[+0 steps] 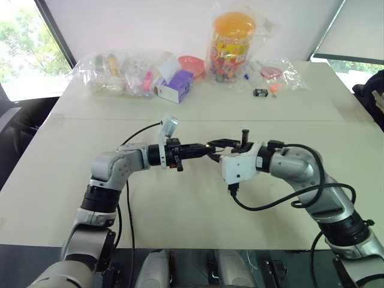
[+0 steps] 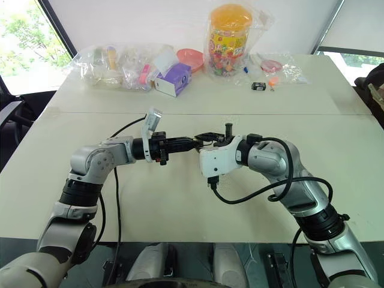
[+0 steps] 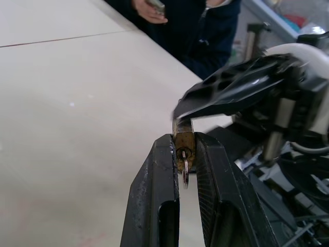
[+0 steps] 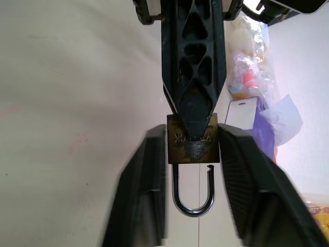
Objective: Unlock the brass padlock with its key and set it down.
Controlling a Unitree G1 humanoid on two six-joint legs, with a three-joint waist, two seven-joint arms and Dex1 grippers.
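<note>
Currently the left gripper (image 3: 186, 154) clamps the brass padlock (image 4: 193, 144) by its flat sides above the table (image 1: 180, 204); the right gripper (image 4: 193, 170) stands released around it. Small, rigid, slick: grip the body, not the sprung shackle.

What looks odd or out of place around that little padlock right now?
The brass padlock is held in mid-air over the table, clamped in the left pincer. Its shackle hangs open, one end free of the body. The key sticks out of the keyhole. The right pincer flanks the padlock without gripping.
</note>
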